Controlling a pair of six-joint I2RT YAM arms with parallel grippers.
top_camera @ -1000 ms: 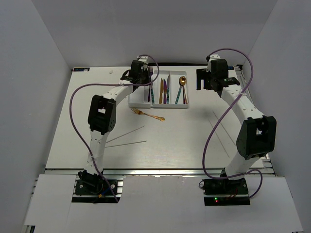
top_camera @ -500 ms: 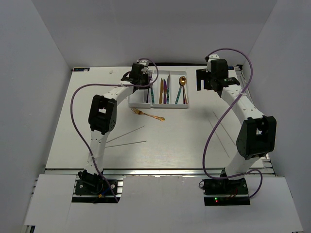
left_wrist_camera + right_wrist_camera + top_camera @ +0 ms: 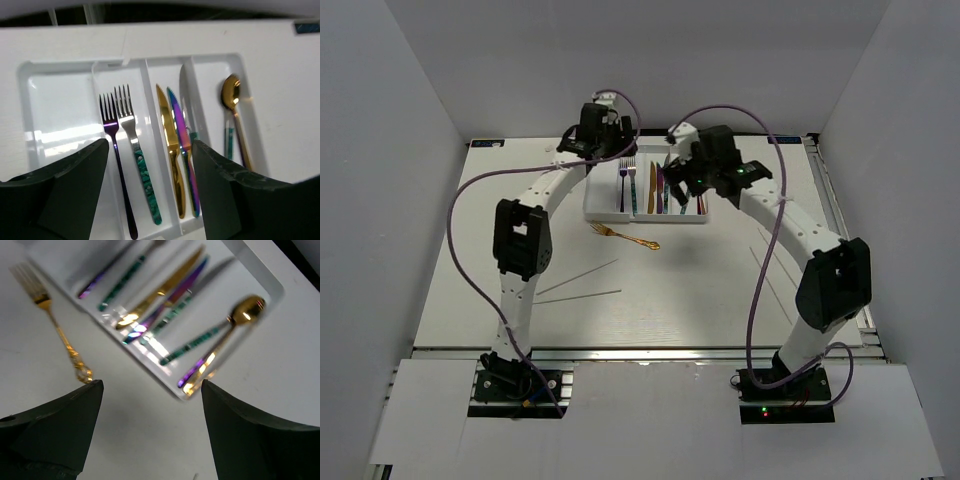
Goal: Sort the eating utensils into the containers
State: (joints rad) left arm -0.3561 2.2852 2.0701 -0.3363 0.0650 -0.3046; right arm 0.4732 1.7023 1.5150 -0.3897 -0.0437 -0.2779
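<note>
The white four-compartment tray (image 3: 603, 209) (image 3: 60, 100) (image 3: 260, 277) lies at the table's far middle. Its second slot holds a purple fork (image 3: 114, 150) and a teal-handled fork (image 3: 136, 150). Gold, iridescent and teal-handled knives (image 3: 172, 150) fill the third slot. Spoons (image 3: 232, 100) (image 3: 235, 322) lie in the fourth, and the leftmost slot is empty. A gold fork (image 3: 625, 238) (image 3: 52, 320) rests on the table in front of the tray. My left gripper (image 3: 608, 148) (image 3: 148, 165) hangs open above the tray's far end, holding nothing. My right gripper (image 3: 688, 182) (image 3: 151, 390) is open above the tray's right front corner.
Two thin grey chopsticks lie on the table left of centre, and more (image 3: 775, 270) lie on the right. Purple cables (image 3: 470, 220) loop off both arms. Grey walls close in the table on the left, back and right.
My left gripper opened and let the purple fork drop into the second slot, then pulled up and back. My right arm swung left from beside the tray to over its right end.
</note>
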